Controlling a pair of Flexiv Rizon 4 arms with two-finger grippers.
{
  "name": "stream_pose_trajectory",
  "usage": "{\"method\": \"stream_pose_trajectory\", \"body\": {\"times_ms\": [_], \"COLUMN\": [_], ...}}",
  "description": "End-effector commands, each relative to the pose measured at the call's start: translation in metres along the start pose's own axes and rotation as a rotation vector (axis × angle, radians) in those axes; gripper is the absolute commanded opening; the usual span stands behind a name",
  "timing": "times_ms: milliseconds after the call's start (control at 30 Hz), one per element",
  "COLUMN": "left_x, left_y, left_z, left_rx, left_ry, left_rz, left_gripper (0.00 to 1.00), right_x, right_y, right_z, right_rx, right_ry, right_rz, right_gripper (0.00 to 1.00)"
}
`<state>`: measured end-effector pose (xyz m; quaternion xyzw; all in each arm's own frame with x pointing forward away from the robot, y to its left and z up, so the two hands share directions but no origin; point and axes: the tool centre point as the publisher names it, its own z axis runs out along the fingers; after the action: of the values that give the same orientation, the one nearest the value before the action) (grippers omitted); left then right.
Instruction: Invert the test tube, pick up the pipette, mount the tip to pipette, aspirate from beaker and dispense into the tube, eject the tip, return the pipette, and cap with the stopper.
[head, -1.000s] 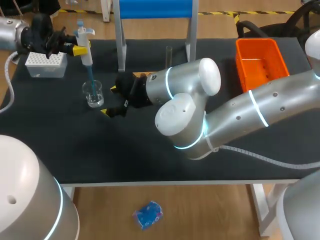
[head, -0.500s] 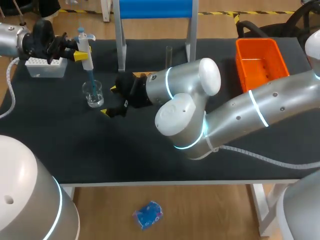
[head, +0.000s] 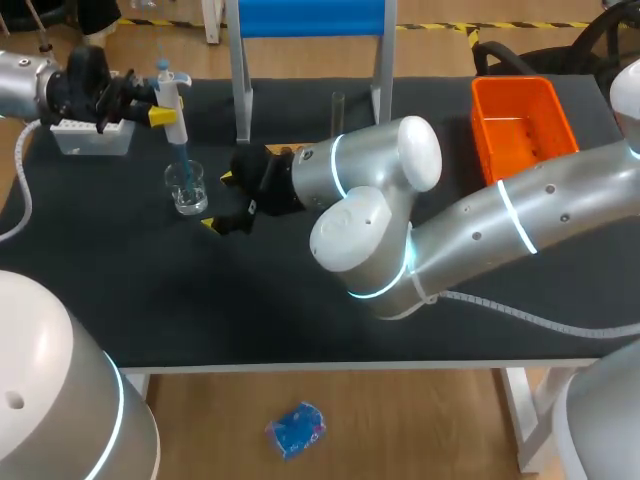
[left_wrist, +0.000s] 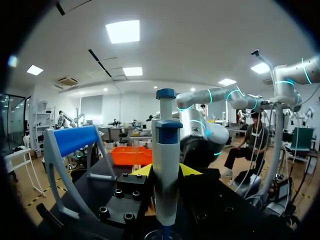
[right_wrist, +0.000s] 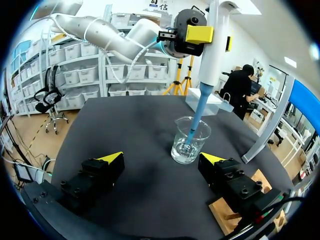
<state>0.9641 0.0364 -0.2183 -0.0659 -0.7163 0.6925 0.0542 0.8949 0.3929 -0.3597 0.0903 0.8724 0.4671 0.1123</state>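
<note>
My left gripper (head: 152, 108) is shut on the white pipette (head: 172, 98), holding it upright over the glass beaker (head: 187, 187). The blue tip (head: 182, 160) on the pipette reaches down into the beaker. In the left wrist view the pipette (left_wrist: 166, 165) stands between the two yellow tips of that gripper (left_wrist: 166, 172). My right gripper (right_wrist: 161, 158) is open just short of the beaker (right_wrist: 190, 140), with nothing between its fingers; the blue tip (right_wrist: 196, 117) dips into the liquid. A clear test tube (head: 338, 105) stands upright at the back.
A white tip box (head: 90, 135) sits at the back left, behind my left gripper. The blue-topped frame (head: 305, 20) stands at the back middle and an orange bin (head: 520, 125) at the back right. A wooden block (right_wrist: 230, 215) lies under my right gripper's finger.
My left gripper with the pipette has sunk slightly over the beaker, its wrist shifting a little toward the tip box. The right arm has not moved.
</note>
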Motion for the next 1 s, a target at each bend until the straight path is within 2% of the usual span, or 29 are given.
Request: {"method": "stream_pose_trajectory", "body": {"times_ms": [33, 1000], "left_x": [-0.0012, -0.0006], "left_y": [0.0035, 0.0028], "left_z": [-0.001, -0.0064], "left_rx": [0.001, -0.004], "left_ry": [-0.006, -0.044], "left_rz": [-0.002, 0.019], "left_gripper": [0.0, 0.0], "right_x": [0.0005, 0.0005], "right_y": [-0.001, -0.001], "right_z": [0.0025, 0.0025], "right_rx": [-0.004, -0.004], "right_ry": [-0.002, -0.002], "right_rz": [0.0, 0.0], "right_gripper": [1.0, 1.0]}}
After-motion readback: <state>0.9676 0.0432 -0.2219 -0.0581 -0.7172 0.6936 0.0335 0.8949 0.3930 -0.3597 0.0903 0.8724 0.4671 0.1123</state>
